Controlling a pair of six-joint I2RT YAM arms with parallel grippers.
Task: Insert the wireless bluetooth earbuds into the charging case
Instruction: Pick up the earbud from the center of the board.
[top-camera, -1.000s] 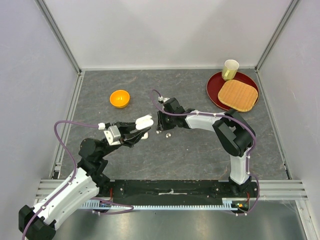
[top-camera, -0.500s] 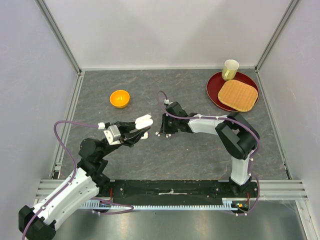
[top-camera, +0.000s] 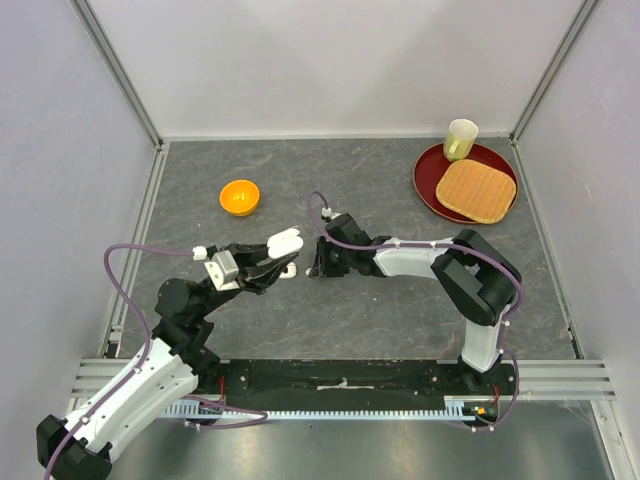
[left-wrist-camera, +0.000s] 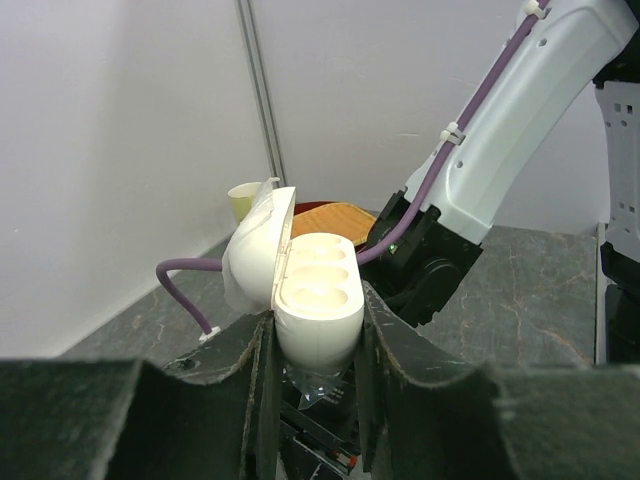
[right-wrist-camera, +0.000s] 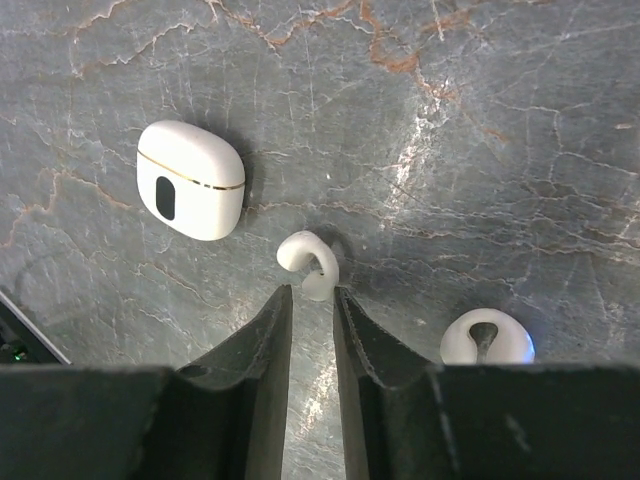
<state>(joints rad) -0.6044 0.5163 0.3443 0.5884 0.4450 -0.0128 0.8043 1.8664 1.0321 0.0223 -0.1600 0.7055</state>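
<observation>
A sideways shift of the right gripper (top-camera: 318, 266) is the news overhead: it has moved low over the table, covering one of the loose white earbuds that lay beside it a second ago, so a pick-up looks under way. Just left of that gripper, the left gripper (top-camera: 268, 266) stays clenched on the open charging case (top-camera: 287, 241). The left wrist camera adds what the overhead cannot: the case's wells are empty and its lid tipped back, with the right arm just beyond. The right wrist camera shows one earbud (right-wrist-camera: 305, 262) at that gripper's narrowly parted fingertips; whether it is pinched I cannot tell. Another earbud (right-wrist-camera: 487, 340) lies to its right, and a closed case (right-wrist-camera: 190, 180) up-left.
</observation>
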